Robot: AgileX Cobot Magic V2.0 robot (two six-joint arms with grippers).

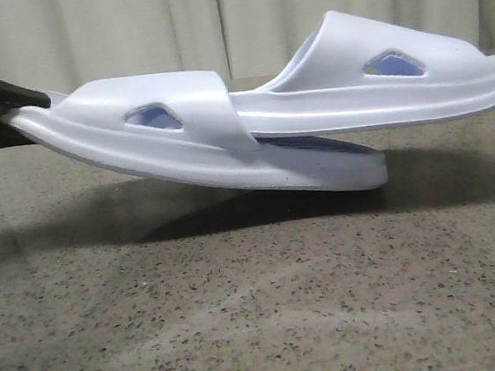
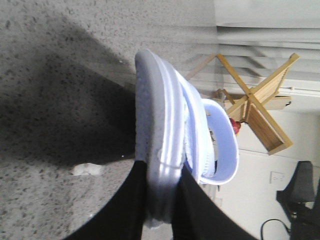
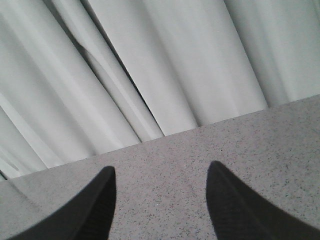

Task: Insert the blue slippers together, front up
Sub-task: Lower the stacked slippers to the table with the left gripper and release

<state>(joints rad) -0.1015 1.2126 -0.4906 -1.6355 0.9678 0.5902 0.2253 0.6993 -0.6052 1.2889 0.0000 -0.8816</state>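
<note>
Blue slippers point(image 1: 251, 132) nested: one slid under strap of other, overlapping mid-length, tilted, lower end resting on speckled table point(image 1: 243, 310). Very pale blue, nearly white, moulded foam, wide straps, triangular side cut-outs, thick soles.

Left gripper point(image 2: 162, 200) clamped on slipper end, black fingers point(image 2: 125, 210) pressing both faces.

Right gripper point(image 3: 160, 200) spread wide, holding nothing, above bare table near curtain point(image 3: 150, 65).

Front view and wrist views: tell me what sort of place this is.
Probably an indoor lab or test room: a speckled stone-like tabletop, pale curtains behind it, and a wall socket beyond a wooden rack.
</note>
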